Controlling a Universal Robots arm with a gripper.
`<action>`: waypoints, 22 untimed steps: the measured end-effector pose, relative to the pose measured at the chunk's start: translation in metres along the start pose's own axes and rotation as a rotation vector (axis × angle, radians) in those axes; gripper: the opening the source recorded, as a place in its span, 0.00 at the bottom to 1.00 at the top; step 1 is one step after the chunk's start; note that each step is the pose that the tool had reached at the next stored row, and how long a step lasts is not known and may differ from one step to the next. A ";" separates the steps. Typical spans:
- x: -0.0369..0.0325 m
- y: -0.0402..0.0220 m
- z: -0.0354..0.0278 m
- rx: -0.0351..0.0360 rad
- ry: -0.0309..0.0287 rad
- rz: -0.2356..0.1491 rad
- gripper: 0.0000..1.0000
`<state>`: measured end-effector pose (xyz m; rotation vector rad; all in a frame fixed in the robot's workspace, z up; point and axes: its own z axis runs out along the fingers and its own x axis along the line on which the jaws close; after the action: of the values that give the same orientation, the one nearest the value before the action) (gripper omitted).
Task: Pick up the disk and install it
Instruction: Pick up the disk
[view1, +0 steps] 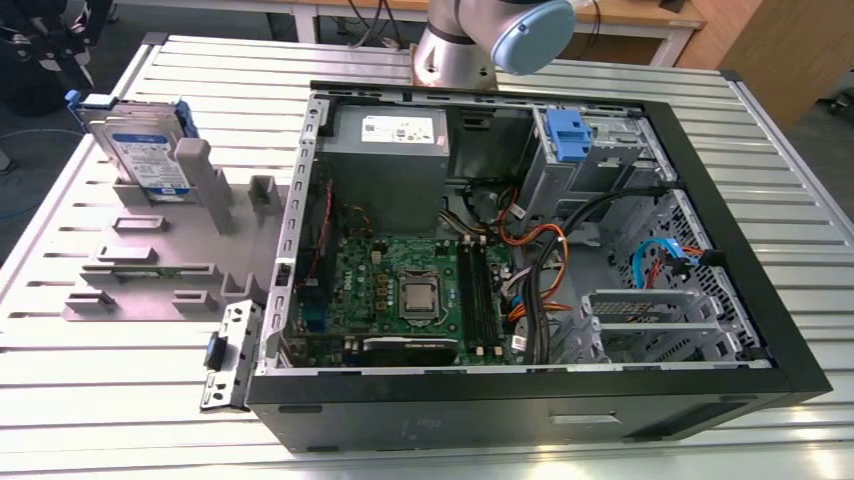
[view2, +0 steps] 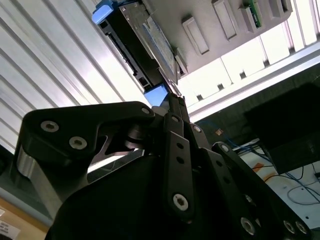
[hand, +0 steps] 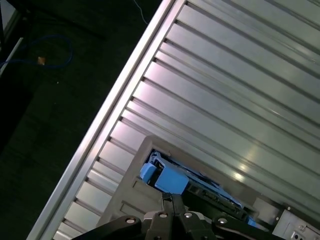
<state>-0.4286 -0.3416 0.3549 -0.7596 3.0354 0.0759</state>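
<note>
On the grey holder (view1: 134, 275), the disk (view1: 140, 150) sits ungrabbed, gripper (hand: 172, 197) pinched closed beside its blue rail (hand: 167, 179), so I'm guessing pickup needs it opened first.

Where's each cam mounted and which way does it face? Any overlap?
Exterior view: off the arm, above the table, looking down on the case and the disk upright in a tray at the exterior view's left; the arm shows at the top edge.
Second wrist view: on the arm behind the tool, looking along it at the disk and tray; the tool's black links show.
First wrist view: behind the tool too, looking at the disk's blue end and the table; the tool shows.
Shared: all three see disk and table.
</note>
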 end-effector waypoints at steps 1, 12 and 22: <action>0.0000 0.0000 0.0000 -0.0001 0.0003 -0.005 0.11; 0.0001 -0.0002 0.0000 -0.0012 0.0023 -0.052 0.11; 0.0001 -0.0002 0.0000 -0.0022 0.0042 -0.095 0.11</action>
<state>-0.4286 -0.3418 0.3549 -0.9032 2.9983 0.0767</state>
